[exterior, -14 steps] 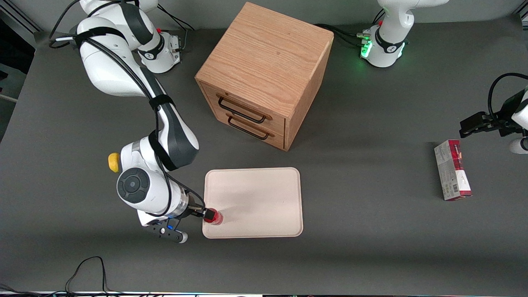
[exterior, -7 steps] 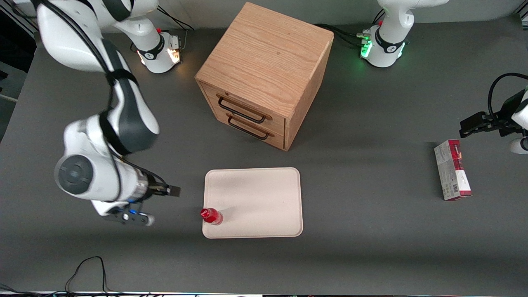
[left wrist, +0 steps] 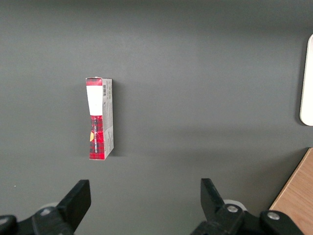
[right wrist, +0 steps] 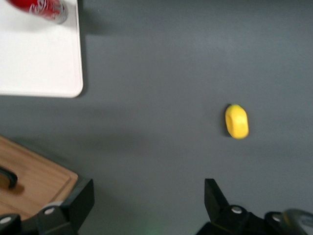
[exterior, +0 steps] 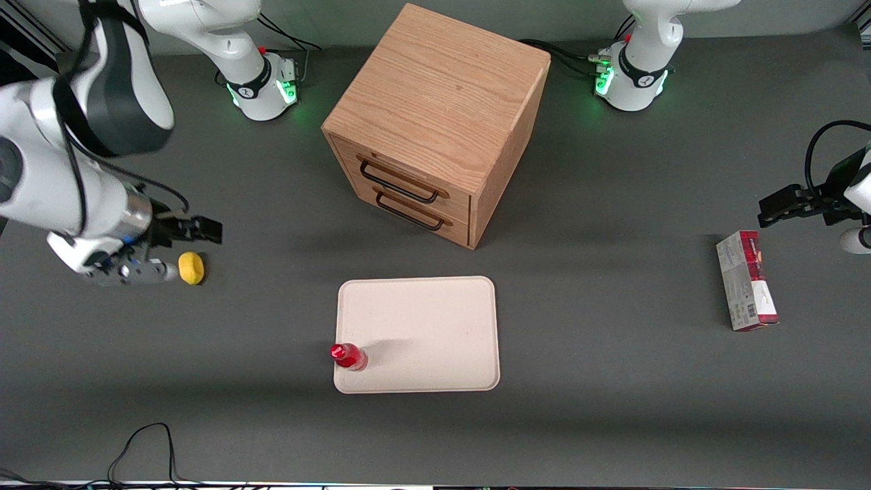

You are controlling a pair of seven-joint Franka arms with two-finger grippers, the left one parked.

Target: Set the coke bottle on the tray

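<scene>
The coke bottle [exterior: 349, 356], small and red with a red cap, stands upright on the cream-beige tray [exterior: 435, 327], at the tray's corner nearest the front camera on the working arm's side. Its white-marked label [right wrist: 41, 9] and the tray's corner [right wrist: 44, 68] also show in the right wrist view. My gripper [exterior: 204, 230] is open and empty, raised above the table toward the working arm's end, well away from the tray and beside a small yellow rounded object [exterior: 191, 267].
A wooden two-drawer cabinet [exterior: 435, 116] stands farther from the front camera than the tray. The yellow object also shows in the right wrist view [right wrist: 236, 121]. A red-and-grey carton [exterior: 746, 280] lies toward the parked arm's end of the table; it also shows in the left wrist view [left wrist: 99, 118].
My gripper let go of the coke bottle, which stays standing on the tray. The arm then drew back from the tray, rising and moving away from the front camera toward the yellow object.
</scene>
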